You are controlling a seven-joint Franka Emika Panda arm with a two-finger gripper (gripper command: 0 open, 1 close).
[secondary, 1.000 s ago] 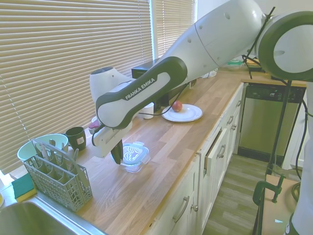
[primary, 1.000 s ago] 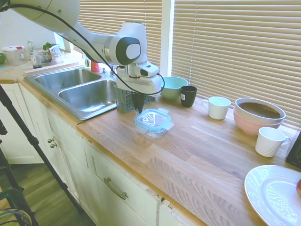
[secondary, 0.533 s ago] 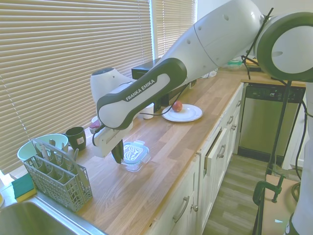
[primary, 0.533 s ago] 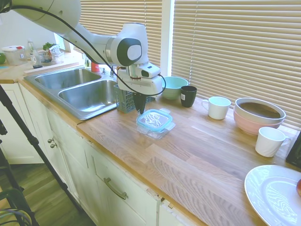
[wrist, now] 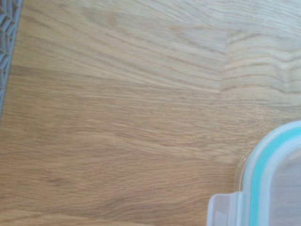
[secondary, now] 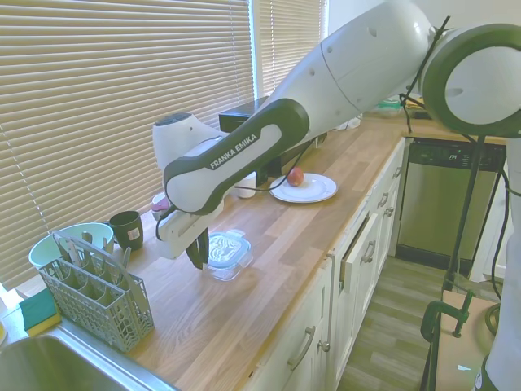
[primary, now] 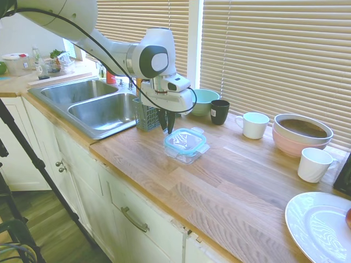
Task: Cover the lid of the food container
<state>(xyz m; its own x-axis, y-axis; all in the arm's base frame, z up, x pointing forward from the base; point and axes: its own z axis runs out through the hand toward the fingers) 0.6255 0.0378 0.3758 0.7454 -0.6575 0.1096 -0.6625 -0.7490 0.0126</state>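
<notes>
The clear lid [primary: 186,140] with its teal rim lies flat on top of the small glass food container [primary: 187,154] on the wooden counter. My gripper [primary: 168,130] points down at the lid's sink-side edge, its dark fingers [secondary: 198,254] close together on that rim. In the second exterior view the lid [secondary: 225,245] rests on the container just right of the fingers. A corner of the lid [wrist: 273,179] with one snap tab shows in the wrist view, over bare wood.
A grey cutlery basket [primary: 147,116] stands right behind the gripper, beside the sink [primary: 104,109]. A mint-green bowl [primary: 203,100], black cup [primary: 220,111], white mugs [primary: 255,125], pink bowl [primary: 301,134] and white plate [primary: 321,227] line the counter.
The gripper has shifted to the right, away from the sink. The lid and the container went with it, and the lid now lies level on the container.
</notes>
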